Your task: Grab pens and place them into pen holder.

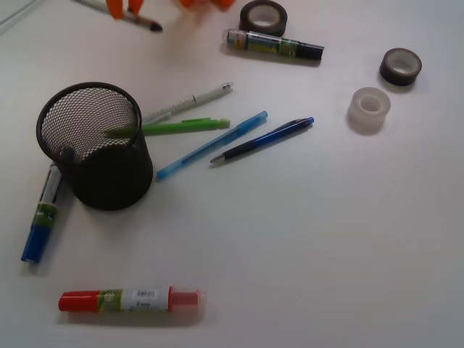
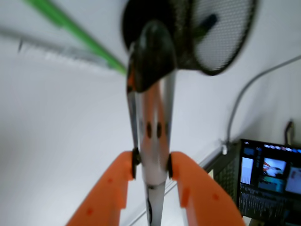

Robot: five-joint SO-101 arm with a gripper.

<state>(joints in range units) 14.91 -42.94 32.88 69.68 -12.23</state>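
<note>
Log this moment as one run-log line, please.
gripper: shut on silver pen | pen holder: upright | green pen, light blue pen, dark blue click pen: on table

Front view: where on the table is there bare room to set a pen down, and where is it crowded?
Free: the wide lower right, below the blue click pen and clear tape roll, right of the red marker. Crowded: around the pen holder, where the green pen, light blue pen and white pen fan out.
</note>
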